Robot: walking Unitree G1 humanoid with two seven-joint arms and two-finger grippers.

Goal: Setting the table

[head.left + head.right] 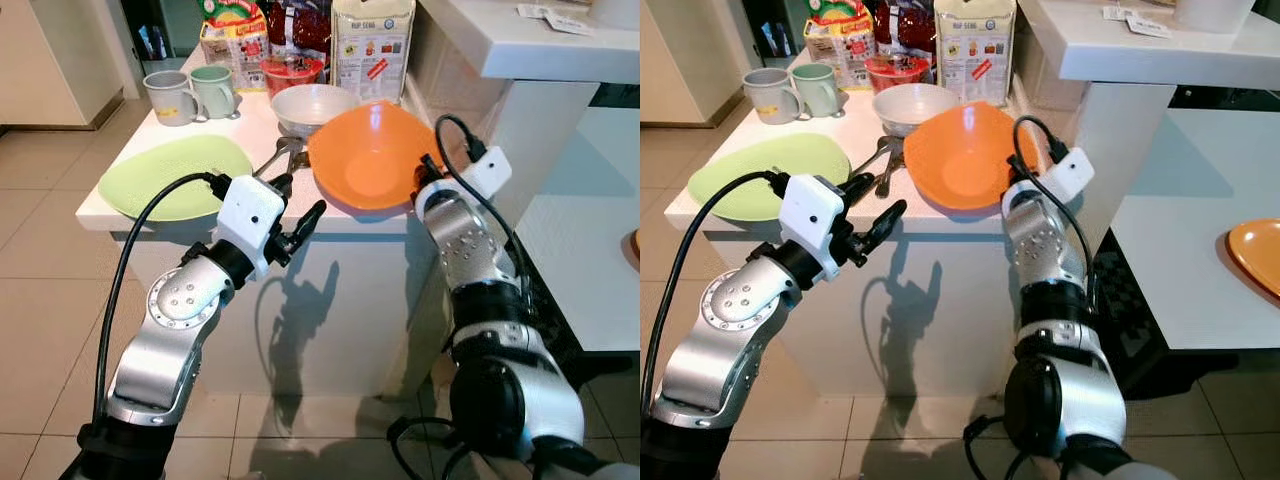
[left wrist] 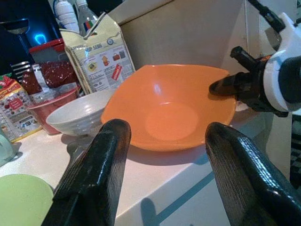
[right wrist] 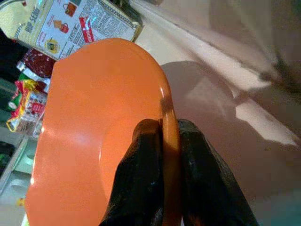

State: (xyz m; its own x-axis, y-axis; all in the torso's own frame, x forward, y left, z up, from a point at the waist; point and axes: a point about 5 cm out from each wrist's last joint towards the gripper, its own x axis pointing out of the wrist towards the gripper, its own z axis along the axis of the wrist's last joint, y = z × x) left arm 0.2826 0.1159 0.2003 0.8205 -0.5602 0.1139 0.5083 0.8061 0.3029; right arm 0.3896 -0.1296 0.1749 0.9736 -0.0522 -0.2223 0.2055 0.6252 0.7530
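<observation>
While pinched at its rim by the right gripper [image 3: 170, 141], orange bowl [image 1: 368, 158] tilted up at centre frame on the worktop [image 1: 258, 135]. Left gripper [image 2: 162, 146] spread wide, holding nothing. Probably early: green plate [image 1: 175, 175], white bowl [image 1: 312, 105], cutlery [image 1: 283, 157] unplaced.

two mugs [image 1: 190, 93], two bowls [image 1: 365, 158], two plates [image 1: 175, 175]

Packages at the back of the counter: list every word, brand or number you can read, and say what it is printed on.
"HUP SENG": the heading on the cream paper bag.
Cream paper bag's smaller print and its red label: too small to read.
Colourful snack packet: too blurred to read.
Dark red packet: nothing legible.
</observation>
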